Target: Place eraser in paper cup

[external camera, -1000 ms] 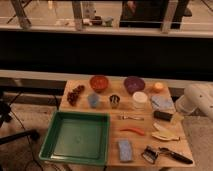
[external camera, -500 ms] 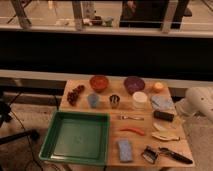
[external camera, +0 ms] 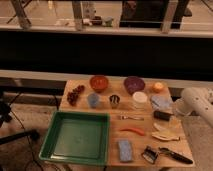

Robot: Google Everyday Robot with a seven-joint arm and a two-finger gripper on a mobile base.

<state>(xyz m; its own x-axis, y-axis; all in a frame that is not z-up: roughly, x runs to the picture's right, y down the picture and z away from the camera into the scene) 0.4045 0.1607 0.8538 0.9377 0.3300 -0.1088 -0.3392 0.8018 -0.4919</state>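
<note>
The eraser (external camera: pixel 162 115) is a small black block lying near the right edge of the wooden table (external camera: pixel 107 112). The white paper cup (external camera: pixel 139 99) stands upright to its left and a little further back, apart from it. My white arm comes in from the right, and the gripper (external camera: pixel 176 111) at its end hangs at the table's right edge, just right of the eraser. I see nothing held in it.
A green tray (external camera: pixel 50 145) fills the front left. Also on the table are an orange bowl (external camera: pixel 99 82), a purple bowl (external camera: pixel 134 84), grapes (external camera: pixel 76 95), a blue cup (external camera: pixel 93 100), a metal cup (external camera: pixel 114 101), a light-blue pad (external camera: pixel 125 150) and a black peeler (external camera: pixel 170 155).
The end of my arm has edged down, close to the table's right edge and the eraser. The things on the table have not moved.
</note>
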